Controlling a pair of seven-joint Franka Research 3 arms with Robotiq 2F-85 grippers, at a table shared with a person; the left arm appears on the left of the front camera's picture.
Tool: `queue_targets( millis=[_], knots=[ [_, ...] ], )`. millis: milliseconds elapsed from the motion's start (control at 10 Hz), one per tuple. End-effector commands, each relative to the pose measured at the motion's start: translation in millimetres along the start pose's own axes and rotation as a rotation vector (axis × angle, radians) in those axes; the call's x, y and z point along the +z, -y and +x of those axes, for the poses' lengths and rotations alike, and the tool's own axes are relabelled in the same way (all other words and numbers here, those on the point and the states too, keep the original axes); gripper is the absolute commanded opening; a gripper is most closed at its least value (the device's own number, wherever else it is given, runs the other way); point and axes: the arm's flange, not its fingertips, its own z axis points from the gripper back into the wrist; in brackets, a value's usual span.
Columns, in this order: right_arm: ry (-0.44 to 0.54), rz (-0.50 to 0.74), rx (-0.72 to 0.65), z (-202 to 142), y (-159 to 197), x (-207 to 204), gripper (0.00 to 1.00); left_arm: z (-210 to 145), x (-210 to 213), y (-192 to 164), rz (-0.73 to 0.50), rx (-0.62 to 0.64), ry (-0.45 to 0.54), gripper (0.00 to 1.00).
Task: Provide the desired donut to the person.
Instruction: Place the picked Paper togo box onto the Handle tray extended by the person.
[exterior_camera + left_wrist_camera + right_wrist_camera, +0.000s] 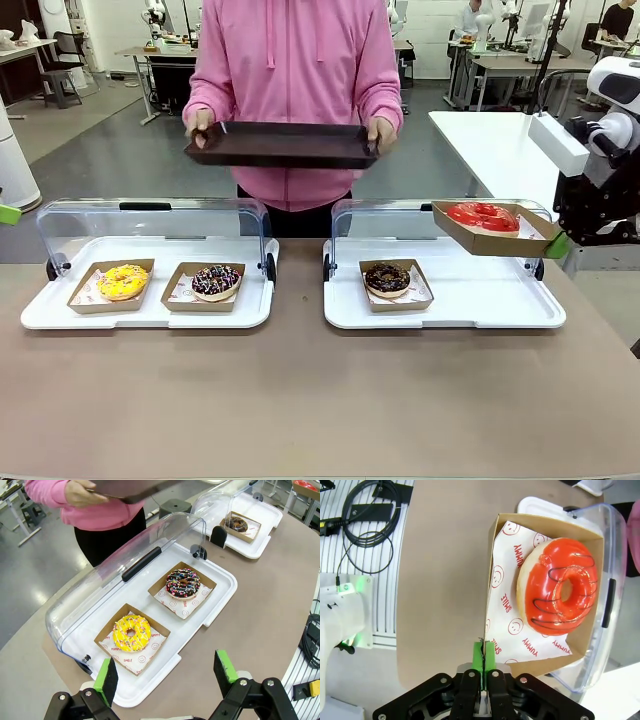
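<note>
- The red-glazed donut sits in its cardboard box, which is lifted clear above the right display tray.
- The right tool is pressed together on the box's edge, pinching it.
- The person holds out a dark serving tray across the worktop. Pickup looks done, and I judge the handover onto that tray is not yet done.
- The left tool is spread and empty, near the yellow donut.

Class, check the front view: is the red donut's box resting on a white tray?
No: the right gripper holds the box with the red donut in the air above the tray.
</note>
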Motion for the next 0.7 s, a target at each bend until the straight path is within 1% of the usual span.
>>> queue_targets(
  millis=[0, 600],
  knots=[
    [-0.013, 0.004, -0.005, -2.0, -1.5, -2.0, 0.00, -0.7, 0.3, -0.7, -0.002, 0.008, 0.007, 1.00],
    [-0.013, 0.004, -0.005, -2.0, -1.5, -2.0, 0.00, -0.7, 0.3, -0.7, -0.002, 0.008, 0.007, 1.00]
  ],
)
